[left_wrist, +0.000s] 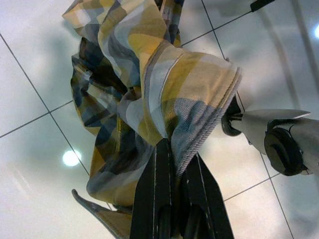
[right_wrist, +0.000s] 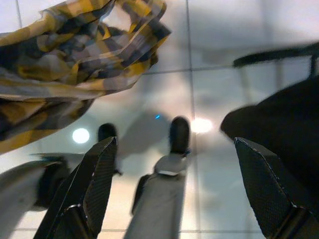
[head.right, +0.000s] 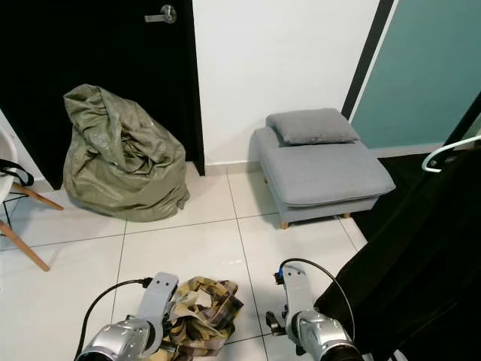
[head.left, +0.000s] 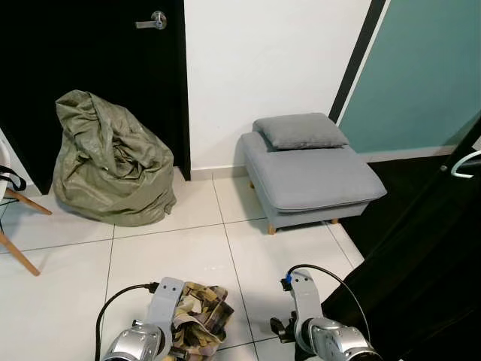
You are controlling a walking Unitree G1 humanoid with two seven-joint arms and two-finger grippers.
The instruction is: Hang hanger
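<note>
A yellow and grey plaid shirt point(head.left: 199, 312) hangs bunched just above the white tiled floor between my two arms. My left gripper point(left_wrist: 169, 149) is shut on a fold of the shirt point(left_wrist: 144, 99), which drapes away from the fingers. My right gripper point(right_wrist: 175, 142) is open with nothing between its fingers; the shirt point(right_wrist: 65, 50) lies beside it and a black garment point(right_wrist: 284, 124) on its other side. At the right edge, a white hanger hook point(head.left: 464, 164) pokes out above the hanging black garment point(head.left: 428, 256).
A crumpled olive-green bag point(head.left: 113, 162) leans against the black door point(head.left: 90, 75). A grey footstool point(head.left: 312, 177) with a cushion point(head.left: 301, 130) stands by the white wall. A chair's wooden legs point(head.left: 19, 218) show at the left edge.
</note>
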